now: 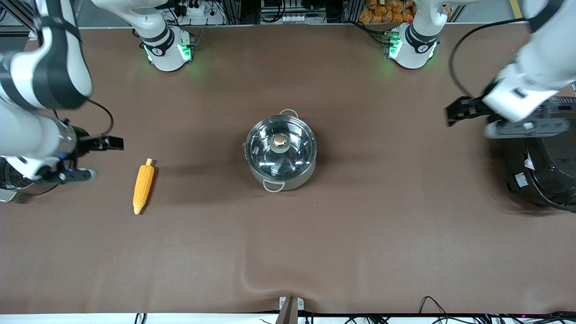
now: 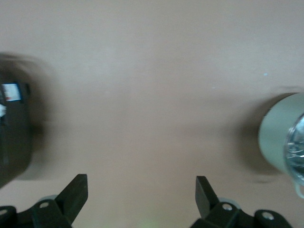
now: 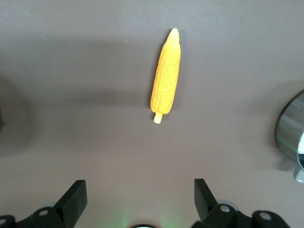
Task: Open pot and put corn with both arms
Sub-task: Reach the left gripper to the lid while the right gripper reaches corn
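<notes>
Well, left gripper (image 1: 468, 118) over table by the rice cooker (image 1: 544, 171), right gripper (image 1: 96, 157) beside the corn (image 1: 143, 185), both w/ jaws wide & empty: lift lid (image 1: 281, 146) by its copper knob first, straight up; pale glass-lidded pot (image 1: 281, 154) sits mid-table, tapered yellow cob lies nearer right arm's end.

Lidded pot (image 1: 280, 153); corn (image 1: 143, 186) lying beside.

Brown table (image 1: 360, 234), cables along its edge (image 1: 432, 306)
</notes>
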Available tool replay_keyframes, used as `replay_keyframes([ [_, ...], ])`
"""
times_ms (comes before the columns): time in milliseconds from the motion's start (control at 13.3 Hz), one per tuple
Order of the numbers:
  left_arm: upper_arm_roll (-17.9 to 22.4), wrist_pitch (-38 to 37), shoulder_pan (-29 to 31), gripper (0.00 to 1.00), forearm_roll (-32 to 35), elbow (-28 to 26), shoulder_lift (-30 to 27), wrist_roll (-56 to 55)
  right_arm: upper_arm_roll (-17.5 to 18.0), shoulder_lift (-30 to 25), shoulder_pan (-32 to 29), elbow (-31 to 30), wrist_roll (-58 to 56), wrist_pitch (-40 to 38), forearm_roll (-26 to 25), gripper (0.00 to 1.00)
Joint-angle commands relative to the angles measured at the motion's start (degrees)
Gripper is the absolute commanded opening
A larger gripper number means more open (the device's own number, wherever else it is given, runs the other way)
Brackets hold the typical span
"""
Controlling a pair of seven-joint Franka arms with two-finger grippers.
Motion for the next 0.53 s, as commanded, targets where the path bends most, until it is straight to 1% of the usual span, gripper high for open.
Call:
replay_keyframes([
  [0,-1.81,0.01,-5.37,1.00,-0.88,6.73,6.07,-10.95,-0.29,2.39,0.28,2.49,0.39,1.07,-1.05,1.00],
  [150,-1.64,1.24,-11.53,1.00,-0.71,9.55,9.68,-20.62,-0.29,3.62,-0.26,-1.28,0.39,6.95,-1.04,1.00],
  [300,-1.64,5.97,-16.19,1.00,-0.62,9.91,12.31,-28.72,-0.38,5.02,-0.35,-5.32,0.82,11.96,-1.04,1.00],
  [450,-1.20,11.42,-21.63,1.00,-0.44,10.43,16.52,-38.29,-0.38,5.21,-1.57,-10.85,0.83,18.28,-1.04,1.00],
])
